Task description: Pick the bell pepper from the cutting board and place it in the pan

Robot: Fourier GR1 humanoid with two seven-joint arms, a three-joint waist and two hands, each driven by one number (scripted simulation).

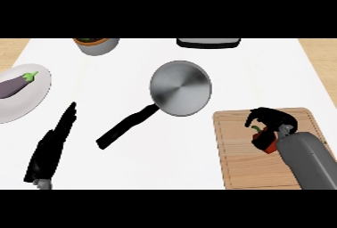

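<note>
Bell pepper: the red bell pepper with a green stem [263, 139] sits over the light wooden cutting board [244, 160], and we see only part of it, since the hand covers most of it.
Right hand: our black right hand [271, 118] curls its fingers round the pepper from above, with the grey forearm running down to the lower right edge of the view.
Cutting board: it lies at the right of the white bench [164, 164], its long side running away from us.
Pan: the round steel pan with a black handle [180, 88] lies just beside the board's upper left corner, apart from it; we see nothing in the pan, and its handle points toward the lower left.
Left hand: our black left hand [52, 142] shows at the lower left, fingers straight and pointing up, holding nothing.
Plate: a white plate [20, 107] at the left edge carries a purple eggplant [18, 83].
Far edge: a grey plant pot and a dark object [208, 42] that we cannot identify are cut off at the top.
</note>
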